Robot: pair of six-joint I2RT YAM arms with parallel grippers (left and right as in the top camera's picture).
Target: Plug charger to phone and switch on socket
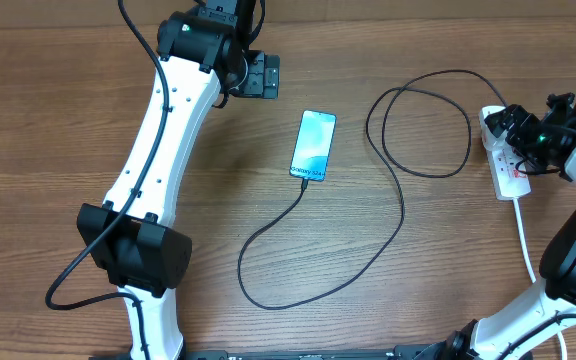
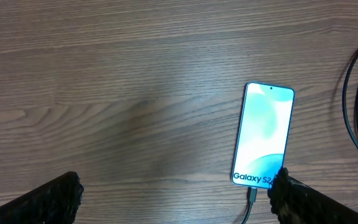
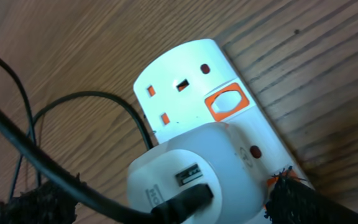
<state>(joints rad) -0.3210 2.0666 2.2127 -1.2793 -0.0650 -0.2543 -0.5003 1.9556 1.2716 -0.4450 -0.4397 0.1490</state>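
The phone (image 1: 314, 146) lies face up mid-table, its light blue screen lit; it also shows in the left wrist view (image 2: 263, 134). The black charger cable (image 1: 402, 215) has its tip (image 2: 252, 198) in the phone's near end and loops right to the socket (image 1: 511, 170). In the right wrist view the cable's black plug (image 3: 188, 198) sits in a white adapter (image 3: 229, 155) on the socket (image 3: 185, 68). My right gripper (image 3: 173, 205) is open astride the adapter, its right fingertip at an orange switch (image 3: 271, 185). My left gripper (image 2: 176, 202) is open and empty, left of the phone.
The socket's thick white cord (image 1: 524, 235) runs toward the front right by my right arm. A second orange switch (image 3: 225, 104) sits beside a free outlet. The cable's loops (image 1: 428, 125) lie between phone and socket. The left arm (image 1: 163, 140) crosses the left half.
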